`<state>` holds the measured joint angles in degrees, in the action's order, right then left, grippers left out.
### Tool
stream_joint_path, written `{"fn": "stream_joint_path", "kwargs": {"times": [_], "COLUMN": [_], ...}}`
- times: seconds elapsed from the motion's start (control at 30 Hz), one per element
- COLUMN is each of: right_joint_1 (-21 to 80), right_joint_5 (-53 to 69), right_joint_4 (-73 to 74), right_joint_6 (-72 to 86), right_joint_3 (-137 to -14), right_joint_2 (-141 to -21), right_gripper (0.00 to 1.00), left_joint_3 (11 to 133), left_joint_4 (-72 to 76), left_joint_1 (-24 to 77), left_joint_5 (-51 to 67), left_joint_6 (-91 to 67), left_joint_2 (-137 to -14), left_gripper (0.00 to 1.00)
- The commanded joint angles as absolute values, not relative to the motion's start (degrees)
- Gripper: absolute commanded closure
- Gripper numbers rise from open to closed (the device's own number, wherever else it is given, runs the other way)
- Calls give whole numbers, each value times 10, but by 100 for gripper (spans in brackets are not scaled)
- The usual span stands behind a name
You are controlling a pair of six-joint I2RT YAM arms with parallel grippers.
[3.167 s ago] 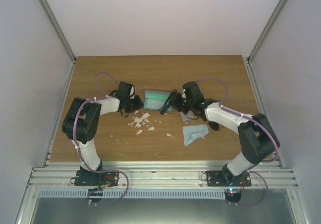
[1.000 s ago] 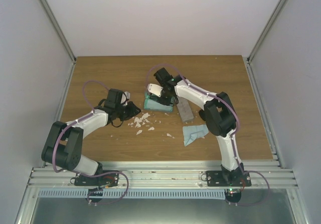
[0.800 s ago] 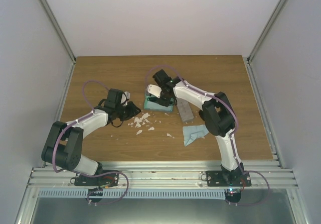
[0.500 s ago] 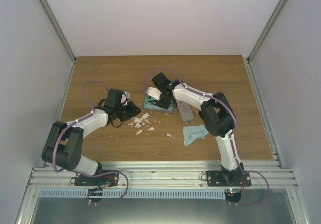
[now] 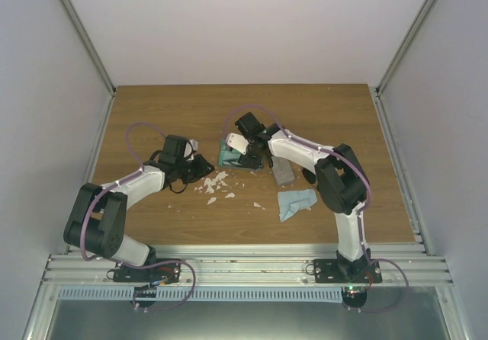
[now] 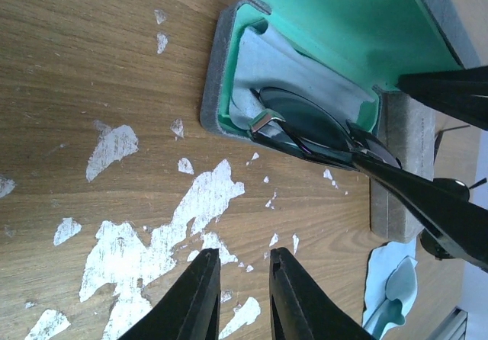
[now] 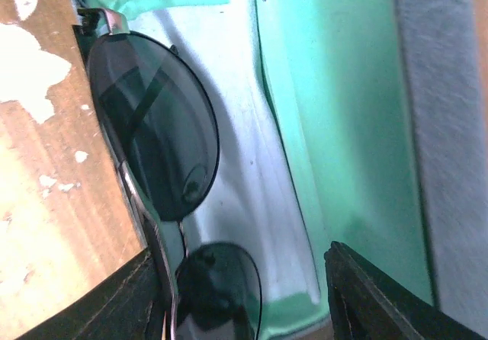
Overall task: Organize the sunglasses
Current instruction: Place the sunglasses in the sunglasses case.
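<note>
The pair of thin, dark wire-framed sunglasses [image 7: 152, 119] with dark rounded lenses lay inside the open rectangular grey case with bright green lining [image 7: 335, 88], resting on a pale cloth [image 7: 236, 165] spread in its tray. In the right wrist view the glasses ran down the left side of the frame, along the case's edge next to the brown wooden table [image 7: 46, 226]. One lens was in the upper left and the other at the bottom centre.

The black two-fingered right gripper [image 7: 242, 255] stood spread wide over the case, with one finger in the lower left corner and the other at lower right. The lower lens sat between them, close against the left-hand finger (whether the wire frame actually touched it could not be told) and well apart from the other. Nothing was clamped.

In the left wrist view the same case filled the upper middle and right of the frame, with the sunglasses at its lower edge. The black left gripper [image 6: 242, 254] was at the bottom centre, over white scuffed patches [image 6: 191, 226] on the wood and well apart from the glasses. Its fingers were only narrowly parted, with nothing between them. A closed grey case [image 6: 396, 123] lay just beside the open one at the right, and a light-blue cloth [image 6: 389, 279] lay in the lower right corner.
</note>
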<state>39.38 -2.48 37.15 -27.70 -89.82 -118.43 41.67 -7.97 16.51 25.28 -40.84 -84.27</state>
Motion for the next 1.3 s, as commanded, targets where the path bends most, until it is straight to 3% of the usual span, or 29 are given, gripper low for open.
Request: {"fn": "stream_joint_path", "kwargs": {"times": [0.0,0.13,0.23,0.33,0.63,0.93,1.27], "right_joint_1": [397,398,398,398,396,370,354], "right_joint_5": [-15,-17,-36,-38,-69,-50,-16], "right_joint_4": [349,312,280,255,199,199,184], "right_joint_6": [-261,-225,-164,-68,204,243,229], "right_joint_3": [-869,-834,-812,-790,-661,-616,-621], "right_joint_2": [-1125,-1092,-1079,-1058,-956,-966,-1008], "right_gripper": [42,41,46,52,58,64,75], "left_joint_3": [414,418,423,431,480,531,551], "left_joint_4": [-63,-52,-41,-27,-9,-37,-40], "left_joint_1": [170,170,172,176,186,186,188], "left_joint_5": [257,267,280,299,305,248,279], "left_joint_6": [-401,-400,-401,-403,-411,-396,-385], "left_joint_2": [-849,-860,-876,-892,-960,-996,-1035], "left_gripper": [78,76,76,76,75,78,79]}}
